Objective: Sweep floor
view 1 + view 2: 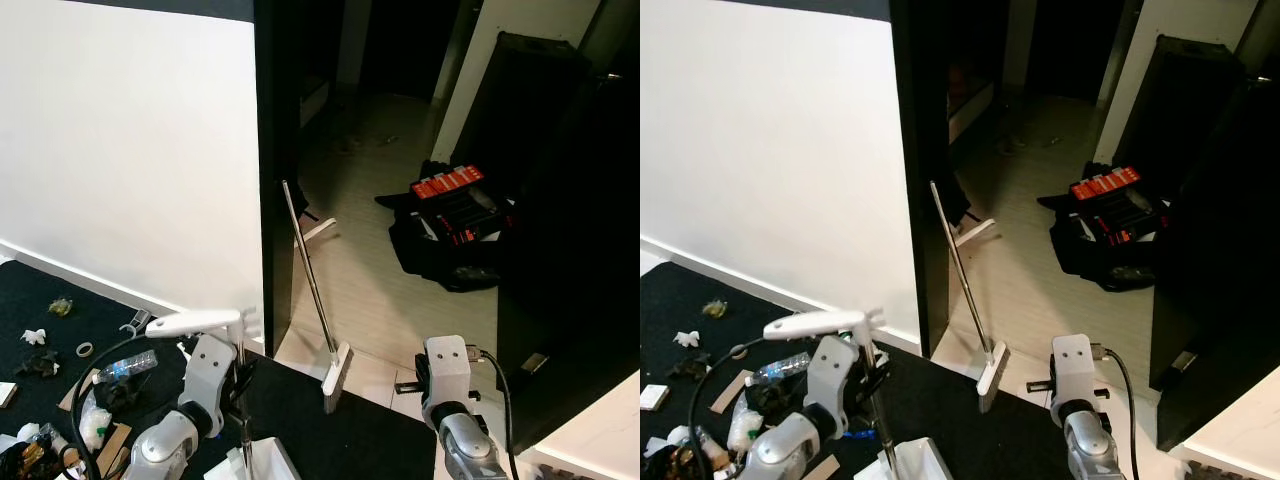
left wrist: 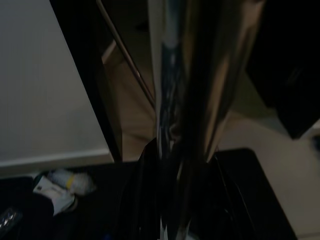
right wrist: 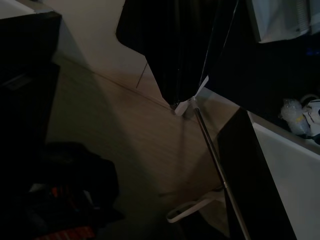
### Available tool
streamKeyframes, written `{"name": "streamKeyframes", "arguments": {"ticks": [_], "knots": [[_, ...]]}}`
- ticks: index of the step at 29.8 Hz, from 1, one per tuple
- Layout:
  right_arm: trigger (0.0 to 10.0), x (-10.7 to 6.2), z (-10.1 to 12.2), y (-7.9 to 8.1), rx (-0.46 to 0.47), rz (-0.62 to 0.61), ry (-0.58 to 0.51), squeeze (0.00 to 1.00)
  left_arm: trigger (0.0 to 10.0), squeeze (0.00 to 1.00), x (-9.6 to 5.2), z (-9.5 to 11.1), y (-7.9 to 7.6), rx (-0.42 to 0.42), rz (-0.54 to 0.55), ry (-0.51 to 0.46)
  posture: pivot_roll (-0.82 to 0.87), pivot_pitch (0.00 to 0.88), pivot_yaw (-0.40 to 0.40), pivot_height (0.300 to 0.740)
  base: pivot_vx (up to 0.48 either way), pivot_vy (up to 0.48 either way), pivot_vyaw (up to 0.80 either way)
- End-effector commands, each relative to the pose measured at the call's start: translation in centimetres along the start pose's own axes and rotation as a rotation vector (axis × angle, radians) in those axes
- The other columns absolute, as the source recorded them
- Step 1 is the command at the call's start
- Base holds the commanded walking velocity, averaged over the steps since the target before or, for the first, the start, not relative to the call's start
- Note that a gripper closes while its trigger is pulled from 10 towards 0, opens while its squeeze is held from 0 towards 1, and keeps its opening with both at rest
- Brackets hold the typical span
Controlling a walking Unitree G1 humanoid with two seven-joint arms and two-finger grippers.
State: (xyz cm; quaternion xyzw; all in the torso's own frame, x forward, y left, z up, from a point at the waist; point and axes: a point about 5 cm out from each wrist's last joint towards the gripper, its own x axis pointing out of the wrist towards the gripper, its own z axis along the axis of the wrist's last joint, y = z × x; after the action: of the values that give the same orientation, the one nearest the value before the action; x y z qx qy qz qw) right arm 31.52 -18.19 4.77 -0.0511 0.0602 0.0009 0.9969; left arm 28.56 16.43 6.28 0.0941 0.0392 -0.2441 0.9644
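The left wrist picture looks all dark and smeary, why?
Left wrist view: a shiny metal pole sits very close to the lens, out of focus, with streaky reflections. Right wrist view: dim, mostly shadow. Eye views: the white wall is bright and the doorway dark.

One broom [image 1: 318, 290], one plastic bottle [image 1: 127, 366], one tape roll [image 1: 86, 350]

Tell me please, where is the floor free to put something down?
The pale floor is bare between the leaning broom and the black bag with the red-and-black case. The black mat before the broom head is bare. The mat's left is crowded with litter.
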Motion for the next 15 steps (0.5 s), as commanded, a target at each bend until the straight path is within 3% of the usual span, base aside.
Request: {"name": "streamKeyframes", "arguments": {"ticks": [1,15], "knots": [[10.0,-0.44,-0.78,-0.25,0.012,-0.014,0.024,0.00,10.0,0.00,0.07,0.17,-0.45,0.023,-0.006,-0.024,-0.04,0.147,-0.033,0.740,0.000,0.000,0.00],[10.0,-0.53,-0.83,-0.39,0.010,-0.017,0.022,0.00,10.0,0.00,0.47,-0.46,-0.96,0.006,0.013,-0.009,-0.05,0.154,-0.035,0.740,0.000,0.000,0.00]]}}
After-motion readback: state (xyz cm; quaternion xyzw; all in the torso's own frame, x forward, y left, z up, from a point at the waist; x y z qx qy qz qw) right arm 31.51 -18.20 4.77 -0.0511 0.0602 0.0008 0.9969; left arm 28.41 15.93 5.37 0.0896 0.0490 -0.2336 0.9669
